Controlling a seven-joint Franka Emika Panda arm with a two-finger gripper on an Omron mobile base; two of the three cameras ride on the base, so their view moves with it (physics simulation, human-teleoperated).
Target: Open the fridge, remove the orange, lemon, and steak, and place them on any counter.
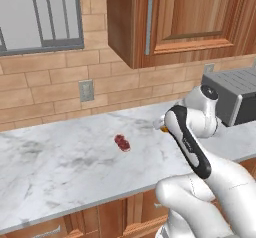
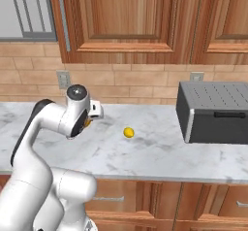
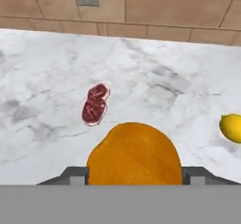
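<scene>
- The orange (image 3: 134, 153) sits between the two dark finger tips of the gripper (image 3: 134, 173) in the hand view, so the gripper is closed around it and holds it above the counter (image 3: 47, 63)
- In the left base view a small orange sliver (image 1: 163, 129) shows at the arm's hand, over the marble
- The steak (image 1: 122, 142) lies flat on the white-grey veined counter, alone, to the left of the arm
- The lemon (image 2: 128, 132) rests on the same counter, to the right of the hand and well apart from the steak
- A dark grey toaster oven (image 2: 213, 111) stands on the counter at the right
- Behind the counter is a tan brick wall (image 1: 45, 87) with a grey outlet (image 1: 86, 90)
- Brown wooden cabinets (image 2: 126, 19) hang above, and wooden drawers (image 2: 145, 201) are below the slab
</scene>
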